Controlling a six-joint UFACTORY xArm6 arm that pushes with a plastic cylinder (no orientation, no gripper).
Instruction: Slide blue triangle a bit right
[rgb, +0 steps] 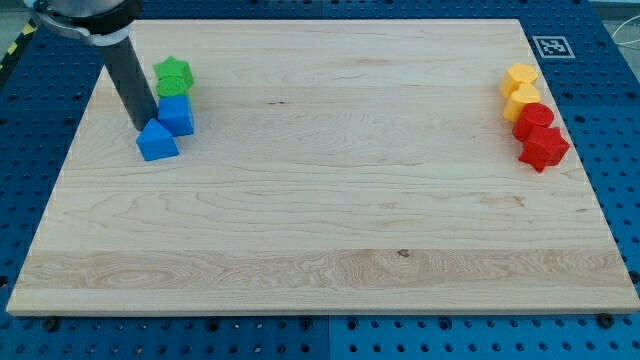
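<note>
The landmark here is the blue triangle (157, 141), lying near the top left corner of the wooden table (320, 220). Touching it on its upper right is a blue cube (177, 114), and beyond that a green star (172, 74) sits against a second green block (170, 89) whose shape you cannot make out. Far to the right of the blue triangle, by the table's right edge, you see two yellow blocks (520, 76) (521, 99) and two red blocks (535, 117) (544, 147) bunched together.

There is no hand on this arm, so nothing opens, closes or is held; you work with the rod alone. My tip (143, 128) stands at the blue triangle's upper left, touching or very nearly touching it.

Handling, as a judgement: the blue triangle looks like a small, rigid, light block that will slide readily on smooth wood and may also rotate if you push it off centre. You should press on its left face, at mid-height of that face as seen here. A short push suffices. Since the blue cube touches it, expect that neighbour to be nudged too.
</note>
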